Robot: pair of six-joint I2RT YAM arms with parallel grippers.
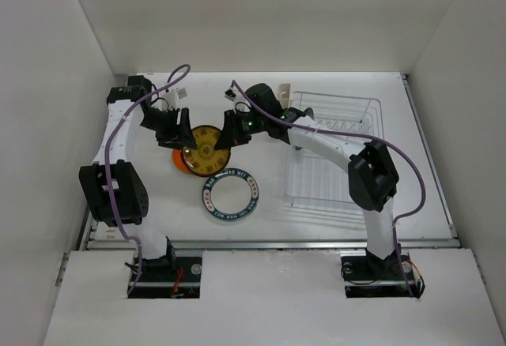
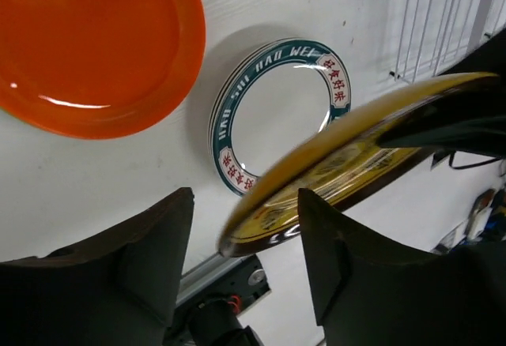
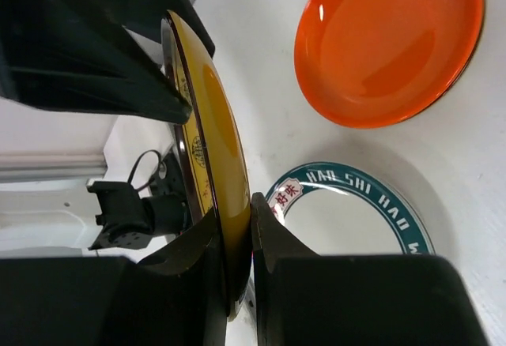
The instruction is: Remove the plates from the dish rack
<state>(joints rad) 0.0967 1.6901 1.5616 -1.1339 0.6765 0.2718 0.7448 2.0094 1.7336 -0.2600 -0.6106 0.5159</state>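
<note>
A yellow-tan plate with a dark patterned rim hangs in the air between my two grippers, above an orange plate on the table. My right gripper is shut on its right rim; the right wrist view shows the fingers clamping the plate. My left gripper is open, with the plate's left rim between its spread fingers, not clamped. A white plate with a teal lettered rim lies in front, also in both wrist views. The white wire dish rack stands at the right.
The orange plate shows in the left wrist view and the right wrist view. White walls enclose the table on the left, back and right. The table's metal front edge runs just behind the arm bases.
</note>
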